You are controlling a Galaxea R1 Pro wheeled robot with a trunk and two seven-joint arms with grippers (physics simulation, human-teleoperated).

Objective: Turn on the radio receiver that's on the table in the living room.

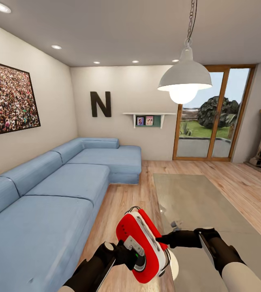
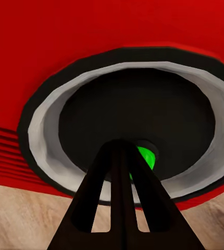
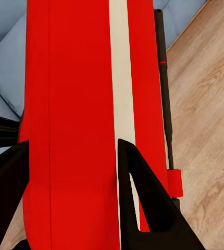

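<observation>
The radio receiver (image 1: 143, 245) is being held up in the air at the bottom middle of the head view, tilted, to the left of the tabletop (image 1: 211, 211) and not resting on it. The right pincer (image 1: 161, 240) is pinching the red radio from the right, with one finger on each side of its body; in the right wrist view the dark fingers (image 3: 143, 203) are sitting on both sides of the red case with its white stripe. The left pincer (image 1: 135, 259) is reaching in from the bottom left. Its two fingers (image 2: 123, 208) are pressed together like one pointer, and the tip is poking at the green spot (image 2: 146, 155) inside the round dial (image 2: 127, 122).

What could go wrong: the radio is hanging over the wood floor (image 1: 118, 202), beside the blue sofa (image 1: 61, 190). If the left pincer is pushing too hard, the radio could be turning or slipping out of the right pincer and dropping. If the tip is sliding off the green spot, the radio may not be turning on.
</observation>
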